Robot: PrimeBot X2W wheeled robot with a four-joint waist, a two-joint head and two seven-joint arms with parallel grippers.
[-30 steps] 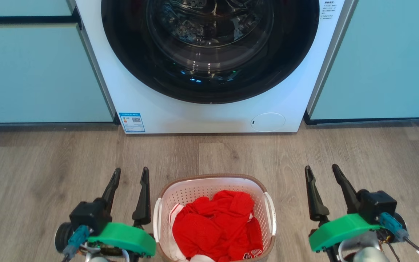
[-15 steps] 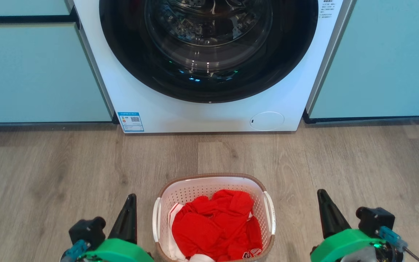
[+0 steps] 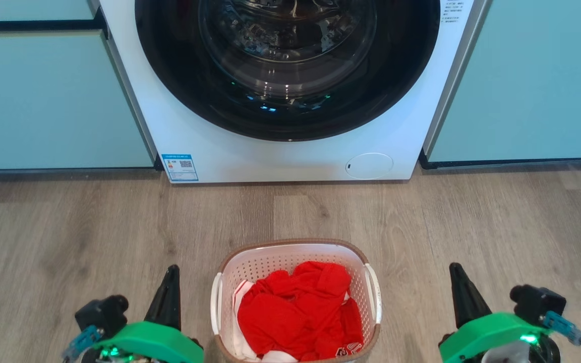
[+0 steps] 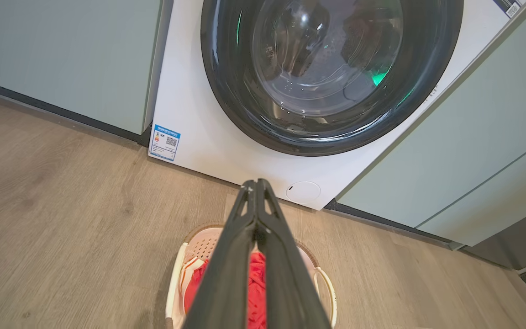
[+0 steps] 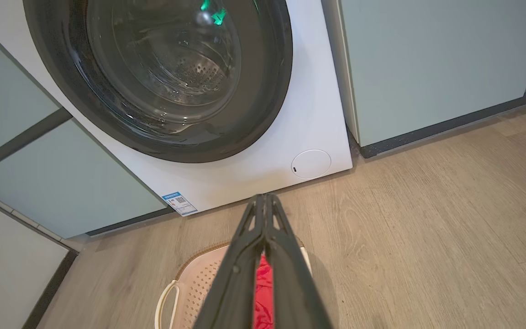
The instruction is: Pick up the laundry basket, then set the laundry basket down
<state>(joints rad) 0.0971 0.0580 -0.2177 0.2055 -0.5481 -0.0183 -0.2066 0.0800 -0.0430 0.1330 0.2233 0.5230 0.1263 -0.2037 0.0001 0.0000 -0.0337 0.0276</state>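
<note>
Laundry basket (image 3: 290, 245) on the floor (image 3: 68, 227)
It sits right of my left pincer (image 3: 172, 269) and left of my right pincer (image 3: 454, 267); both have fingers pressed together, holding nothing.

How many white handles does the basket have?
2: the left handle and the right handle, one on each side of the laundry basket. None seem hidden.

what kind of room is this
Probably a home laundry area: a front-loading washing machine set between pale green cabinets, with the laundry basket of red clothes on the wood-look floor.
</note>
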